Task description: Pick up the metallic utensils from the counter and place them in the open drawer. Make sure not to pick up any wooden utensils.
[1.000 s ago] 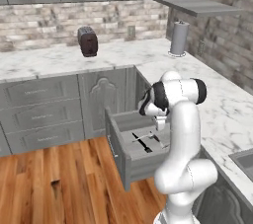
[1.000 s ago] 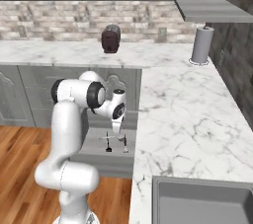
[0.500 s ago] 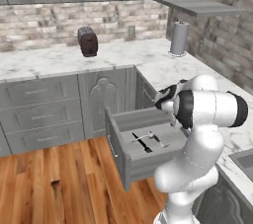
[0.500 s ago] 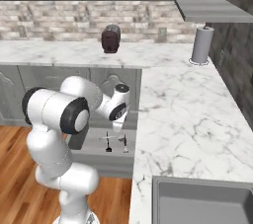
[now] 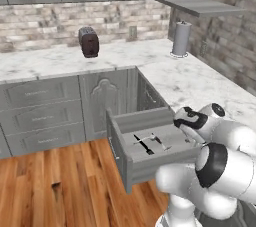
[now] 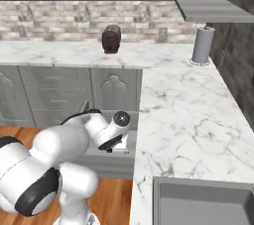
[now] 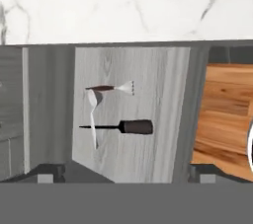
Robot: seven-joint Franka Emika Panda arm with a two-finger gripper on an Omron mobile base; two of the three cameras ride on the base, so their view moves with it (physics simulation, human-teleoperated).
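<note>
The gripper (image 7: 126, 176) gapes wide, holding nothing, above the drawer (image 7: 168, 119). Inside lie the spatula (image 7: 121, 127), fork (image 7: 111, 88) and spoon (image 7: 93, 114); spatula and fork parallel, spoon crossing them.

Below jaws: drawer (image 7: 59, 119) floor, open from above.
Obstacles on floor: fork (image 7: 111, 88), spoon (image 7: 93, 114), spatula (image 7: 121, 127), bunched mid-floor.
Free floor: bare strip right of the spatula.
Beyond jaws: counter (image 7: 123, 6) edge.
</note>
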